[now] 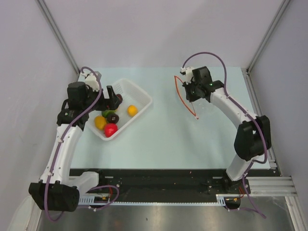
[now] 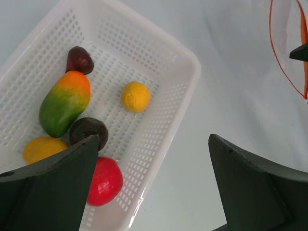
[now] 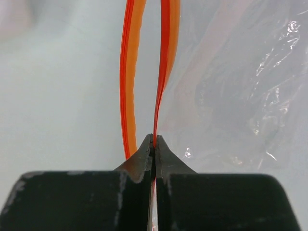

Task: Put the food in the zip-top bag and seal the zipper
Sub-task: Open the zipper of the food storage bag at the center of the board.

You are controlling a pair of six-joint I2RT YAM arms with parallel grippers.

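white basket (image 1: pixel 139 89) sits on the left of the table, all six pieces of food in it. bag (image 3: pixel 240 96) is well apart on the right, nothing seen inside it. cannot tell if it rests on the table or hangs.

left gripper (image 2: pixel 154 139): fingers spread wide, empty, hovering over the basket's far left part.
right gripper (image 3: pixel 154 142): jaws pressed together on one lip of the zipper (image 3: pixel 166 48). the other lip bows away, so the mouth gapes.

step in hand, as i judge it: first pick; packing not begun.
- best target: orange ball (image 2: pixel 135 96), alone mid-basket with free space all round.
- mango (image 2: pixel 65 103) is large and touches the dark pieces; leave it for later.
- red piece (image 2: pixel 103 180) lies against the basket wall; a finger could catch the mesh.
- come straight down, straddle the ball, close gently; smooth round toys may squirt out.
- the right arm should hold the lip high and the mouth turned toward the left arm.

room: plain pale grey walls (image 1: pixel 159 29) with metal posts (image 1: pixel 57 36) at the corners.
surface: pale mint table (image 1: pixel 168 139), matte and flat. black rail (image 1: pixel 159 178) along the near edge carries the arm bases.
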